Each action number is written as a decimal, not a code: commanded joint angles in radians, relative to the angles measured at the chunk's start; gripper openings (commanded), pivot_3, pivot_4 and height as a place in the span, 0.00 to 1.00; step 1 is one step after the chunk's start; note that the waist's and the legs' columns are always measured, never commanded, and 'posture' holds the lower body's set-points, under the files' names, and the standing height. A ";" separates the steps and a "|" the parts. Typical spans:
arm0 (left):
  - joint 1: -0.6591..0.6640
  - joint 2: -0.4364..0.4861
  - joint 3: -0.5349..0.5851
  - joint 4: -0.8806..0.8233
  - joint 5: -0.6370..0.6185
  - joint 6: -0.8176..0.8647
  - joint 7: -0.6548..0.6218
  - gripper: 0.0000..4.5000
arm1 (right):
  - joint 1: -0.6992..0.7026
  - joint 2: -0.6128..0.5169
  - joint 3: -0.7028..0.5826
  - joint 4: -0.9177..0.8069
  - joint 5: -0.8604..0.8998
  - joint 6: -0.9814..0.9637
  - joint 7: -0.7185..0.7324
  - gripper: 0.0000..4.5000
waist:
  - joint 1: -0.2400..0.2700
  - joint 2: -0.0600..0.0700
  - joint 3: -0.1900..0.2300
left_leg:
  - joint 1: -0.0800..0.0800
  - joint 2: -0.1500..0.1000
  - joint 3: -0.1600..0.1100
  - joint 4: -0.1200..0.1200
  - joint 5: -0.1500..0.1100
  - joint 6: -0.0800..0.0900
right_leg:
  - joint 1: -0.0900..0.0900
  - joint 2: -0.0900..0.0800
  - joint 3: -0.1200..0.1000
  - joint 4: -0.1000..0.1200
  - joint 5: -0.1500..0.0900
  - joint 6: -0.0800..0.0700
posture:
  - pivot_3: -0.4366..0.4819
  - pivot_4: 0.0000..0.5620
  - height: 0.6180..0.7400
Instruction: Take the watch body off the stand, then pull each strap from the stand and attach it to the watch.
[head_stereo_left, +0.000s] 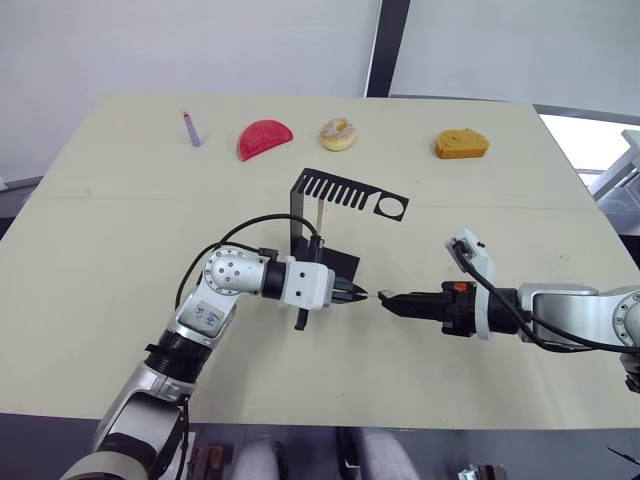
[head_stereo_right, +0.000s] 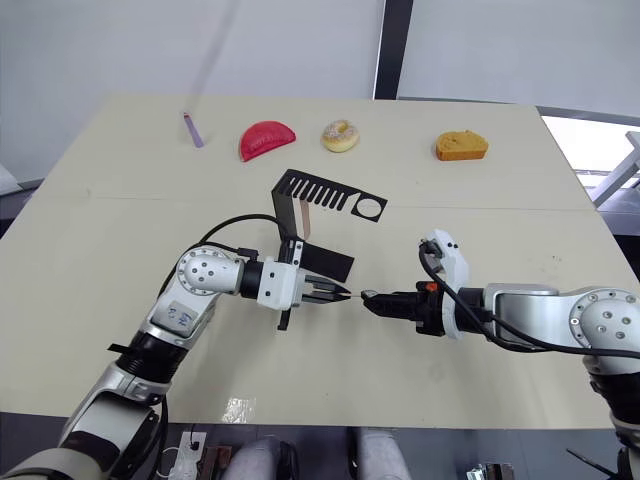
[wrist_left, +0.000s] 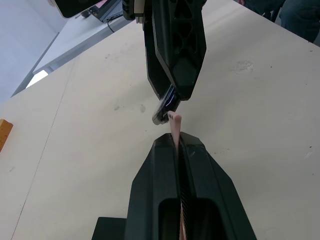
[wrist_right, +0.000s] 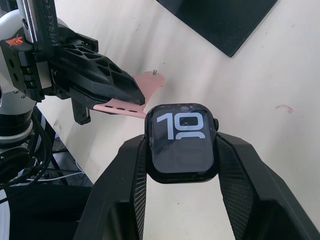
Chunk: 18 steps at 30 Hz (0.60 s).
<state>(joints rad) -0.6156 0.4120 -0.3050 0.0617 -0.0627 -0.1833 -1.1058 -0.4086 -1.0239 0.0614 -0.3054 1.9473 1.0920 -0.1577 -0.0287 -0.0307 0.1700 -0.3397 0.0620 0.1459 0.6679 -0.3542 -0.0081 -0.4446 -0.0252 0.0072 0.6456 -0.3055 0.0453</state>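
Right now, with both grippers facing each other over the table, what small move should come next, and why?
Probably ease the left gripper forward so the strap end slides into the watch body's edge slot. The right gripper is clamped on the watch, the left is shut on the pink strap, and the strap tip sits just short of the case, seemingly not yet seated.

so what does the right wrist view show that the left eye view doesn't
Right wrist view alone: the small black rounded-square watch body with light digits on its screen, clamped in the right gripper, and the holes along the pale pink strap held by the left gripper.
Left eye view alone: the black bent sheet-metal stand's slotted top arm.
Both: the two grippers nearly tip to tip over the beige table.
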 joint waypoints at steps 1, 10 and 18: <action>-0.005 -0.004 0.000 -0.003 -0.008 -0.007 0.009 0.00 | -0.008 -0.017 -0.036 -0.017 0.025 -0.003 0.030 0.34 | 0.000 0.000 0.000 | 0.000 0.000 0.000 0.000 0.000 0.000 | 0.000 0.000 0.000 0.000 0.000 0.000 | 0.48 0.27 0.98; -0.011 -0.005 0.003 0.006 -0.008 -0.012 0.012 0.00 | -0.009 -0.017 -0.034 -0.022 0.025 -0.003 0.031 0.34 | 0.000 0.000 0.000 | 0.000 0.000 0.000 0.000 0.000 0.000 | 0.000 0.000 0.000 0.000 0.000 0.000 | 0.48 0.27 0.98; -0.013 -0.014 0.001 -0.003 -0.014 -0.008 0.013 0.00 | -0.004 -0.018 -0.034 -0.024 0.014 -0.003 0.028 0.34 | 0.000 0.000 0.000 | 0.000 0.000 0.000 0.000 0.000 0.000 | 0.000 0.000 0.000 0.000 0.000 0.000 | 0.48 0.27 0.98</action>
<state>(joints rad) -0.6163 0.4055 -0.3050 0.0867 -0.0626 -0.1838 -1.1013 -0.4084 -1.0240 0.0614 -0.3069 1.9469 1.0921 -0.1568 -0.0288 -0.0307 0.1700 -0.3397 0.0620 0.1459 0.6679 -0.3542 -0.0081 -0.4446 -0.0252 0.0072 0.6456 -0.3055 0.0453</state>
